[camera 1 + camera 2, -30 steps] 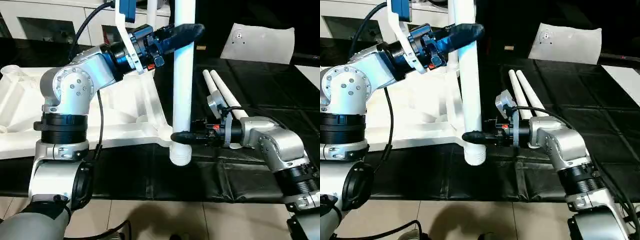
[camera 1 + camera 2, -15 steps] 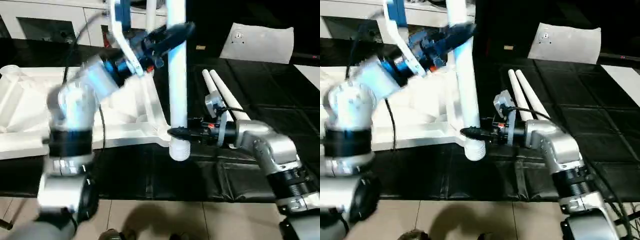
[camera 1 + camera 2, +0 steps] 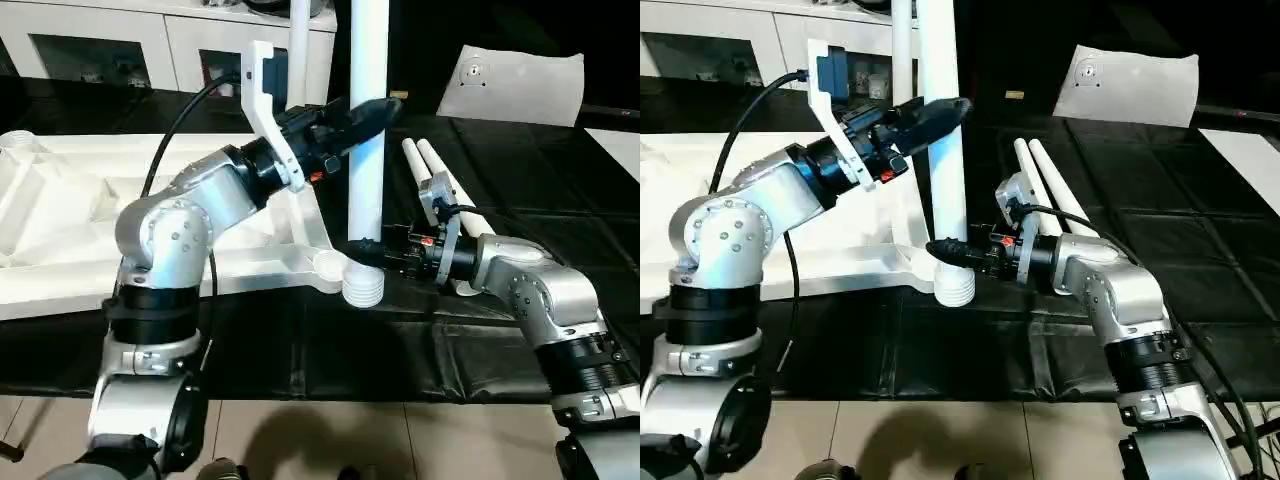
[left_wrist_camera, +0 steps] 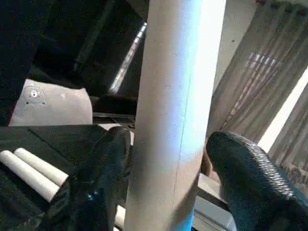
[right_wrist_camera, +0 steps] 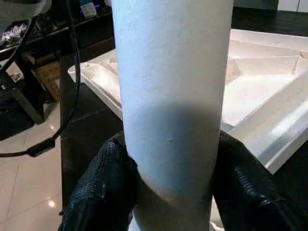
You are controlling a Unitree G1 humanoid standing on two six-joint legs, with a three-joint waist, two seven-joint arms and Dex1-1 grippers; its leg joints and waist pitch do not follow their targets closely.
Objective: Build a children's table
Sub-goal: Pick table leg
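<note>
Holding the upright leg low down, my right gripper has its black fingers closed against both sides of the shaft, just above the ribbed foot that sits at the near corner socket of the upturned table top. My left gripper is higher on the same leg; in the left wrist view one finger lies against the shaft and the other stands slightly off it, so I read that grip as loosened, not clamping. The table top lies underside up on the black-covered bench, ribs and cross braces showing, and two spare legs lie side by side just behind my right wrist. I judge the leg to be light hollow plastic, stiff enough to steer from one end, but smooth, round and tapered, so it could slip or twist in the fingers; the low hold near the thick end looks the surer place. The top is broad, rigid moulded plastic and should stay put under a downward push. Everything of the table is matte white; the finger pads look textured.
</note>
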